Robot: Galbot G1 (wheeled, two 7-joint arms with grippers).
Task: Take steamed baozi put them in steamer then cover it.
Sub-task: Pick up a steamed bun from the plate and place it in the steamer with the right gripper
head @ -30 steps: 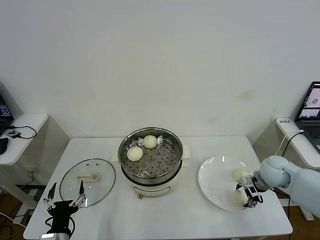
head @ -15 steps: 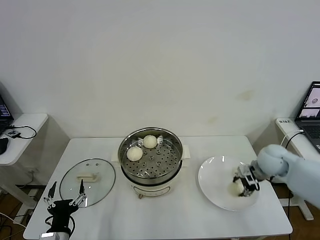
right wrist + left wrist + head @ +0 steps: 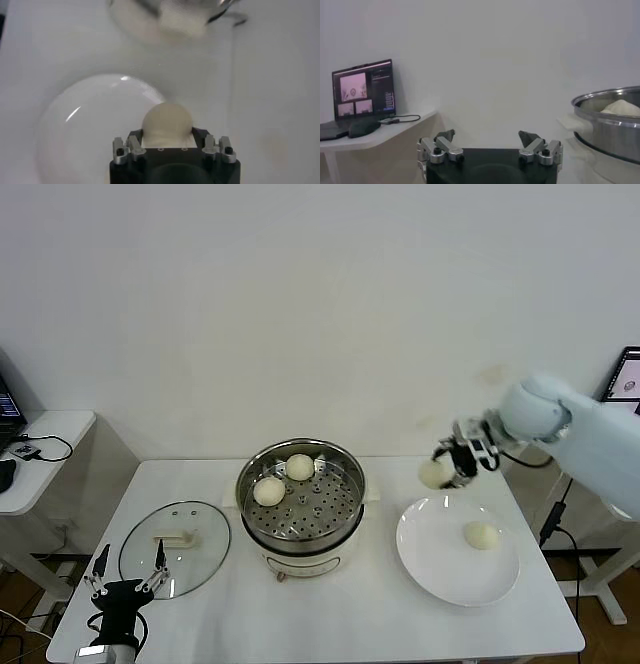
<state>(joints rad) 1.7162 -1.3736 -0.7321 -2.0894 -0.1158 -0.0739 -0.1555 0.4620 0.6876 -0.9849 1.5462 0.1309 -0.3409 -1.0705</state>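
My right gripper (image 3: 447,467) is shut on a cream-white baozi (image 3: 436,473) and holds it in the air over the far edge of the white plate (image 3: 440,569), to the right of the steamer (image 3: 300,529). In the right wrist view that baozi (image 3: 166,121) sits between the fingers, above the plate (image 3: 85,130). Two baozi (image 3: 269,491) (image 3: 300,467) lie on the steamer's perforated tray. One more baozi (image 3: 482,535) rests on the plate. The glass cover (image 3: 205,559) lies flat on the table, left of the steamer. My left gripper (image 3: 125,572) is open at the table's front left, next to the cover.
A side table (image 3: 45,454) with cables stands at the left. A laptop (image 3: 628,379) is at the right edge. In the left wrist view, a laptop (image 3: 362,92) sits on a side shelf and the steamer's rim (image 3: 610,97) is close by.
My right gripper closed on one baozi on the plate, then lifted it up and toward the steamer. One baozi stays on the plate. The left arm has not moved.
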